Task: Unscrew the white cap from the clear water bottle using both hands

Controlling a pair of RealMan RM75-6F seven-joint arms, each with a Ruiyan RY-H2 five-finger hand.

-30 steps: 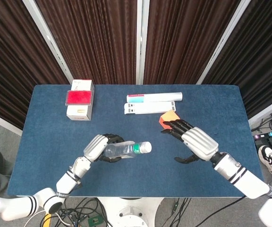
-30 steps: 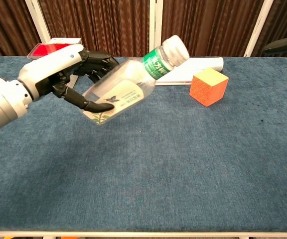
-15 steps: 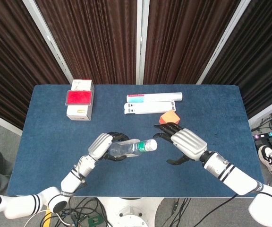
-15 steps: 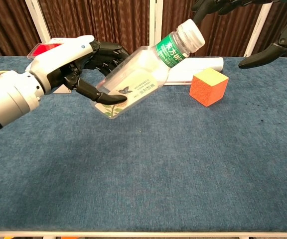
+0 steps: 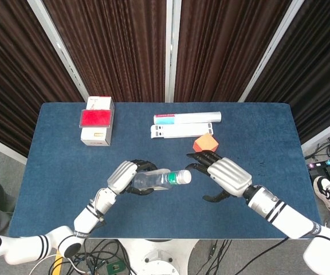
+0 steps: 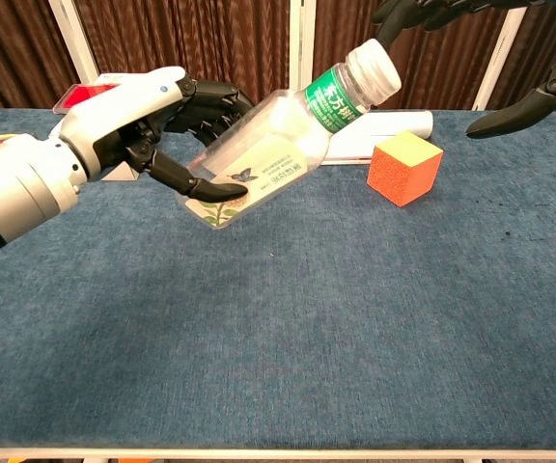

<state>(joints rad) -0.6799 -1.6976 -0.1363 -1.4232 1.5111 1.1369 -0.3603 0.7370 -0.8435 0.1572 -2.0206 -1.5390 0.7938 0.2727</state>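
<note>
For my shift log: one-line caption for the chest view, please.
Left hand holds the tilted clear water bottle aloft, white cap on; right hand open beside it.

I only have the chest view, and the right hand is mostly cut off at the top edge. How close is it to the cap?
Observer: From the head view, the right hand sits just right of the white cap, fingers spread, with a small gap showing; no contact.
Operator: Is the cap on its thumb side or finger side?
Observer: The fingers reach past the cap on the far side; the thumb hangs on the near side, so the cap faces the open palm.
Operator: Is the left hand's hold good?
Observer: The left hand wraps the clear water bottle around its body, cap end pointing toward the right hand.
</note>
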